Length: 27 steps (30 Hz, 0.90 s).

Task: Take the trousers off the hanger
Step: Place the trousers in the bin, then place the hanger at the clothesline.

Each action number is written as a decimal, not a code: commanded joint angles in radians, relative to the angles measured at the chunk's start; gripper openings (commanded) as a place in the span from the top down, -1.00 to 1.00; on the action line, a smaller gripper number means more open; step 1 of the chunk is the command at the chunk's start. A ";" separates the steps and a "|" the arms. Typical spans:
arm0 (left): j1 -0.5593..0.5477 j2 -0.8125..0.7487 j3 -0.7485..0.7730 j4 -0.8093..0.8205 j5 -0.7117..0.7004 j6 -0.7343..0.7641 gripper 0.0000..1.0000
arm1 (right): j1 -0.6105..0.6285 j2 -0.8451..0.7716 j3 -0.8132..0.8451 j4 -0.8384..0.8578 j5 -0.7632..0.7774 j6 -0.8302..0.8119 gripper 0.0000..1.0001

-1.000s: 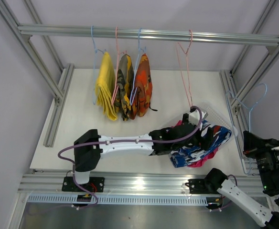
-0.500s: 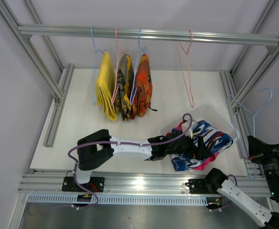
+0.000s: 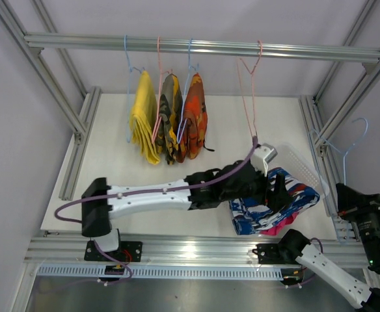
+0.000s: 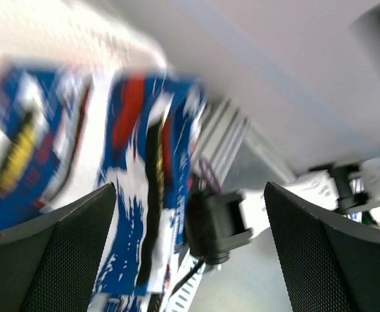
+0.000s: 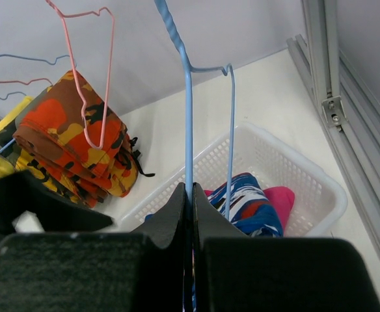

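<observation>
Reaching over blue-and-white trousers (image 3: 295, 195), left claw (image 4: 189, 198) wide; right claw (image 5: 190, 198) pinching blue hanger (image 5: 188, 123).

Five trousers (image 3: 194, 117), five hangers (image 5: 188, 130), one basket (image 5: 307, 170)

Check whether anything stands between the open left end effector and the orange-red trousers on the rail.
Nothing visible blocks that line: only bare table lies between the left end effector, over the basket, and the orange-red trousers. The empty pink hanger hangs close by its wrist, to the side.
</observation>
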 commanded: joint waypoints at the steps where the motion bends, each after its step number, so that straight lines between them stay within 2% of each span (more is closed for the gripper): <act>1: 0.002 -0.156 0.145 -0.182 -0.148 0.181 -0.99 | 0.009 0.060 -0.007 0.081 -0.012 -0.053 1.00; 6: 0.002 -0.323 0.151 -0.284 -0.246 0.302 -0.99 | 0.012 0.175 -0.007 0.152 -0.051 -0.115 1.00; 12: 0.005 -0.533 0.079 -0.363 -0.465 0.448 -0.99 | 0.021 0.300 0.019 0.254 -0.055 -0.182 1.00; 14: 0.031 -0.593 0.003 -0.338 -0.544 0.495 -0.99 | 0.023 0.340 0.027 0.294 -0.064 -0.210 1.00; 18: 0.116 -0.748 -0.146 -0.259 -0.604 0.540 -0.99 | 0.024 0.438 0.059 0.368 -0.067 -0.250 1.00; 21: 0.176 -0.840 -0.284 -0.133 -0.668 0.593 -0.99 | 0.024 0.524 0.116 0.415 -0.055 -0.290 1.00; 27: 0.190 -0.849 -0.315 -0.102 -0.700 0.667 -0.99 | 0.009 0.742 0.298 0.457 -0.050 -0.368 1.00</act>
